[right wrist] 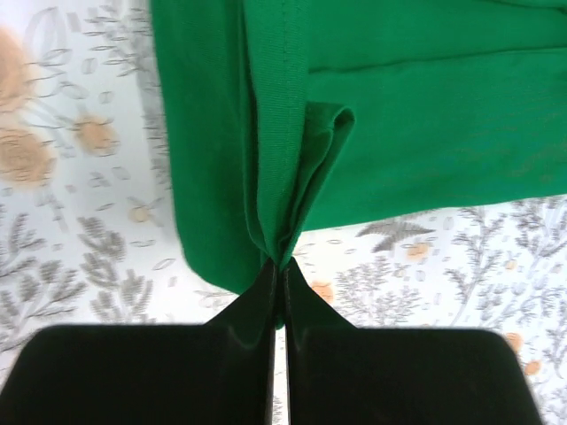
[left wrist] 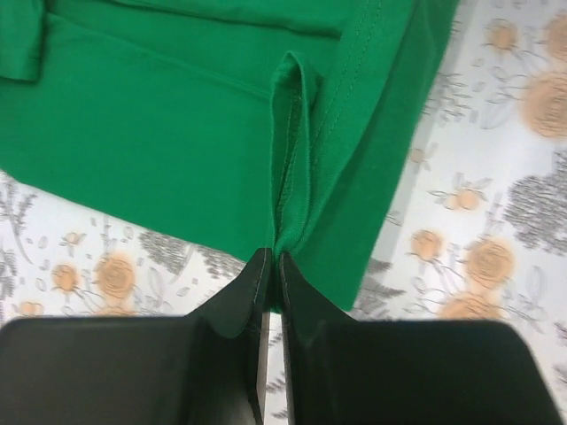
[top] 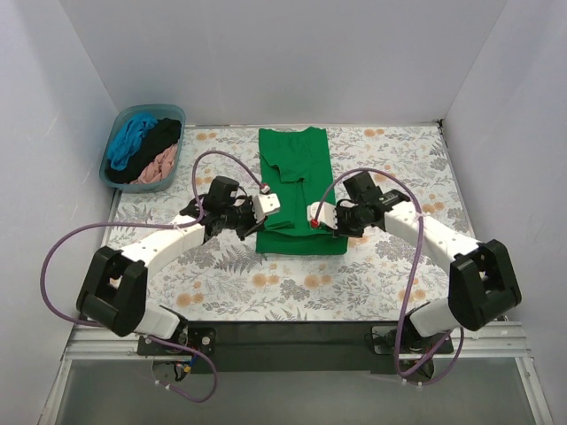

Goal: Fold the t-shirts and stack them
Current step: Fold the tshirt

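A bright green t-shirt (top: pixel 297 177) lies lengthwise on the floral tablecloth, folded into a long narrow strip. My left gripper (top: pixel 262 211) is shut on the shirt's left edge near its near end; the wrist view shows green fabric (left wrist: pixel 177 133) pinched between the fingertips (left wrist: pixel 273 258). My right gripper (top: pixel 319 218) is shut on the right edge; its wrist view shows bunched green fabric (right wrist: pixel 425 115) held at the tips (right wrist: pixel 282 264). Teal-blue (top: pixel 129 142), black (top: pixel 161 135) and dusty pink (top: pixel 156 168) shirts lie crumpled in the tub.
The pale blue plastic tub (top: pixel 116 132) stands at the far left corner. White walls close in the table on three sides. The floral tablecloth (top: pixel 292 283) shows bare in front of the green shirt.
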You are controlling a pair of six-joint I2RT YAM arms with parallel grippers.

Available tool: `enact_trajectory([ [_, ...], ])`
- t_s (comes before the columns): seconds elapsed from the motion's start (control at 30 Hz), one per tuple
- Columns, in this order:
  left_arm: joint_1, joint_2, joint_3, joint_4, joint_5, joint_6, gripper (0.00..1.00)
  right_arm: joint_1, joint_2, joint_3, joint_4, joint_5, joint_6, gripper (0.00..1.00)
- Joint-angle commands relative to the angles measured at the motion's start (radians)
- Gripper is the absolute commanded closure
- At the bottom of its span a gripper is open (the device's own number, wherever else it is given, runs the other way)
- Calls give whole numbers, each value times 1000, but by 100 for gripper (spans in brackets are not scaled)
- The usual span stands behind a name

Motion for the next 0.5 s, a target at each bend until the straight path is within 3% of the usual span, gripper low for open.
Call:
enact_trajectory([
  [0.0,43,48,77,75,7,56,100,-36,67,100,-2,-9,-89,99],
  [0.47,162,301,277,182,29,91,100,-123,398,448,-2,-28,-163,99],
])
